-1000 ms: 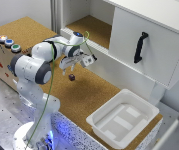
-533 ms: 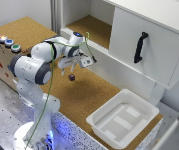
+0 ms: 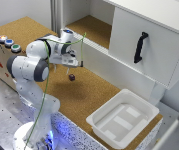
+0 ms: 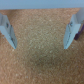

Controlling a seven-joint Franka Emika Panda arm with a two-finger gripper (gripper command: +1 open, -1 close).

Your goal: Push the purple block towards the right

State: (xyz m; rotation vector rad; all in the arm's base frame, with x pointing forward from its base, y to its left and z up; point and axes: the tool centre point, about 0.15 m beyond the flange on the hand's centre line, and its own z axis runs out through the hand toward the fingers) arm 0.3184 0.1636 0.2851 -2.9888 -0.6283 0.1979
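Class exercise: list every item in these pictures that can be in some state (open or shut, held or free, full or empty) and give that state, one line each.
gripper: open, fingers apart in the wrist view, holding nothing.
purple block: free, resting on the cork surface, not gripped.
white tray: upright, nothing in it.
cabinet door: slid to the right, left half of the cabinet open, black handle facing out.
coloured buttons: whether pressed cannot be told.

I see two pale blue-grey fingertips (image 4: 7, 31) spread apart over blurry brown cork board (image 4: 40, 50); contact seems unlikely.
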